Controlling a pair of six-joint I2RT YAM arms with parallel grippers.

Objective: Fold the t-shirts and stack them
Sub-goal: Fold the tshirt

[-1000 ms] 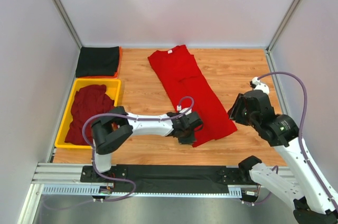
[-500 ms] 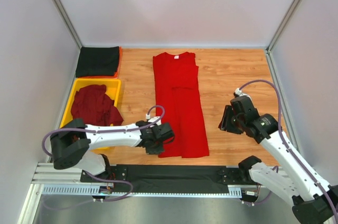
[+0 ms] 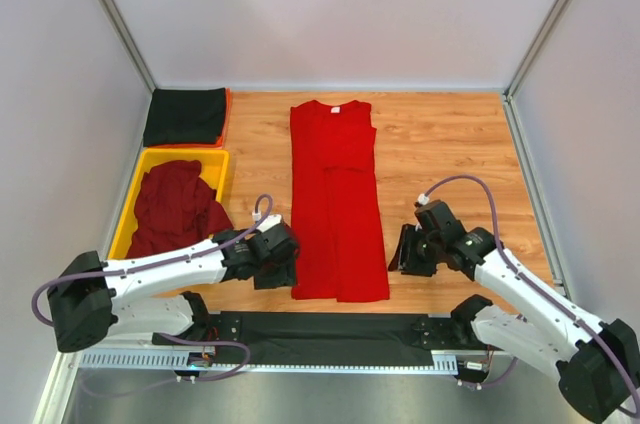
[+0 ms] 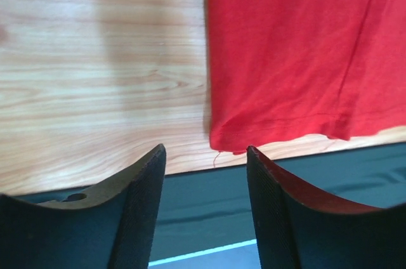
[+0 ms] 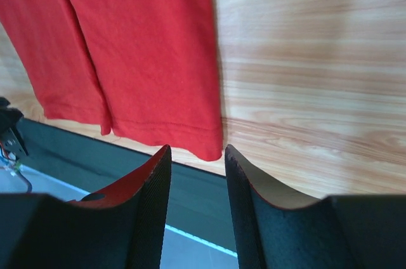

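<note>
A bright red t-shirt (image 3: 335, 204) lies flat as a long narrow strip down the middle of the wooden table, collar at the far end, hem at the near edge. My left gripper (image 3: 275, 269) sits just left of the hem's near left corner, open and empty. In the left wrist view the red hem corner (image 4: 298, 47) lies beyond the right fingertip, apart from my left gripper (image 4: 206, 151). My right gripper (image 3: 405, 252) is low by the near right corner, open. In the right wrist view the red shirt (image 5: 139, 47) ends just ahead of my right gripper (image 5: 198, 148).
A yellow tray (image 3: 185, 153) at the left holds a crumpled dark maroon t-shirt (image 3: 175, 206). A folded black t-shirt (image 3: 186, 116) lies at the back left corner. A black mat (image 3: 330, 329) runs along the near edge. White walls close in three sides.
The red shirt swung from a diagonal to straight. My left gripper let go of the hem corner, opened and drew back left. My right arm came down toward the near right corner.
</note>
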